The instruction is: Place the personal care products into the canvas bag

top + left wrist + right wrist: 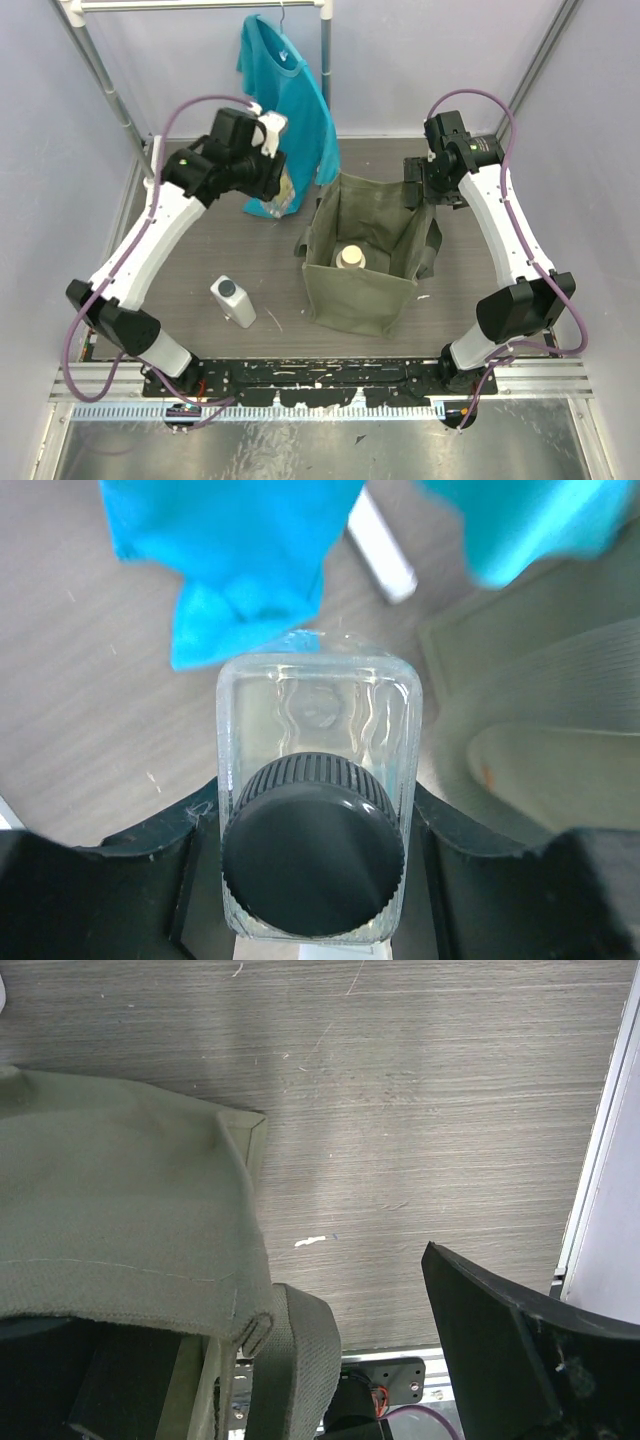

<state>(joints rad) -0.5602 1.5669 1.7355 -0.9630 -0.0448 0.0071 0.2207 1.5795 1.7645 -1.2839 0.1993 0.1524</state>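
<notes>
My left gripper point(277, 180) is shut on the clear bottle with a dark cap point(318, 780) and holds it in the air left of the canvas bag point(365, 270), in front of the hanging teal T-shirt. The bottle also shows in the top view point(286, 193). The olive bag stands open at mid-table, with the white bottle with a beige round cap point(350, 258) inside. One white rectangular bottle with a grey cap point(232, 301) stands on the table left of the bag. My right gripper point(419, 192) is open at the bag's right rim, and the bag fabric point(130, 1220) covers its left finger.
A teal T-shirt point(285, 85) hangs from a rail point(200, 5) at the back, close behind my left gripper. Frame posts stand at the back corners. The bag's strap point(295, 1360) hangs between my right fingers. A metal rail point(320, 380) runs along the near edge.
</notes>
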